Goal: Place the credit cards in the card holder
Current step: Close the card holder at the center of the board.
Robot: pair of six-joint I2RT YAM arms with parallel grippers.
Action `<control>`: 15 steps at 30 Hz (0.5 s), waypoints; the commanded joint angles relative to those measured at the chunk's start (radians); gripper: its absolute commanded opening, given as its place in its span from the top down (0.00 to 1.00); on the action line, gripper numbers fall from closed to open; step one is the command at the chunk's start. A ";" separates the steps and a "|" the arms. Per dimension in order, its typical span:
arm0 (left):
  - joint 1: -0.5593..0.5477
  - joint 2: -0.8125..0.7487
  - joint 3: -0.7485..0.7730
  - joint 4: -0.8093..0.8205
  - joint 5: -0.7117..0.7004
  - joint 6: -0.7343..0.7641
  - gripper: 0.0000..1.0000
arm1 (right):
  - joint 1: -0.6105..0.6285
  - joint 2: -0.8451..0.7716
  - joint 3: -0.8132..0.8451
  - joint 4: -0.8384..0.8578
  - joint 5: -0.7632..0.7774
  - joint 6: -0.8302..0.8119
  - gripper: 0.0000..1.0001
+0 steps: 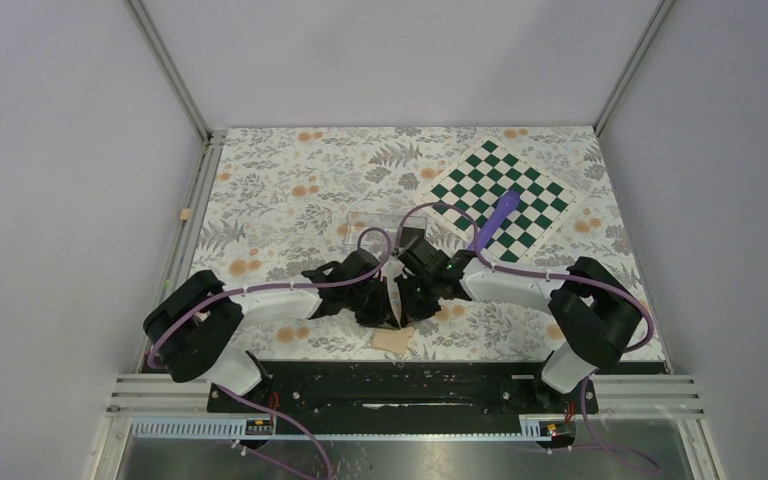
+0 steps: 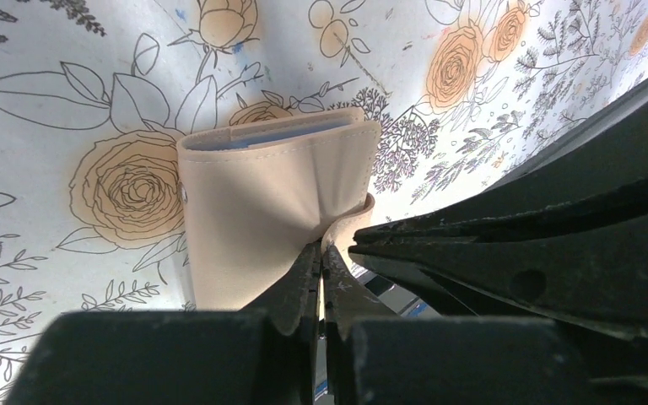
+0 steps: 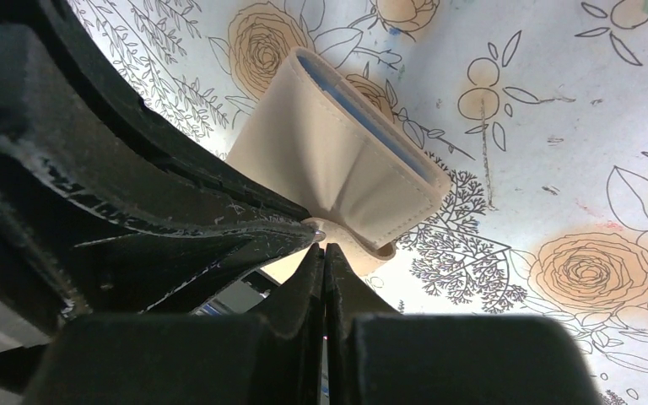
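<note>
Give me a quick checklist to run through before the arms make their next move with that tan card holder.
1. Left claw shut on the card holder flap: ok.
2. Right claw shut on the holder's edge: ok.
3. Holder open wide enough for cards: not ok. It is folded, and only a thin blue-grey slit shows along one edge.
4. Credit cards located: cannot tell. None shows clearly in any view.
5. Clear box apart from both arms: ok. It sits behind them.

The top camera looks down over the table (image 1: 290, 170); both wrist cameras (very close) share the card holder (image 2: 261, 211).
</note>
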State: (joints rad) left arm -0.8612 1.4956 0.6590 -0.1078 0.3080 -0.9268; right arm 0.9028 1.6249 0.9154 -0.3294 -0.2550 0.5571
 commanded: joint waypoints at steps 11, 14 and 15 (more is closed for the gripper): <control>0.002 -0.013 0.029 -0.012 -0.037 0.036 1.00 | 0.010 0.022 0.005 0.046 -0.033 -0.004 1.00; 0.002 0.004 0.026 -0.016 -0.041 0.036 1.00 | 0.010 0.057 0.012 0.054 -0.038 -0.002 1.00; 0.001 0.013 0.025 -0.017 -0.041 0.036 1.00 | 0.011 0.070 0.015 0.057 -0.041 -0.002 1.00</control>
State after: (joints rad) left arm -0.8612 1.4807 0.6598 -0.1287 0.2920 -0.9115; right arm 0.9028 1.6501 0.9154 -0.2981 -0.2768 0.5571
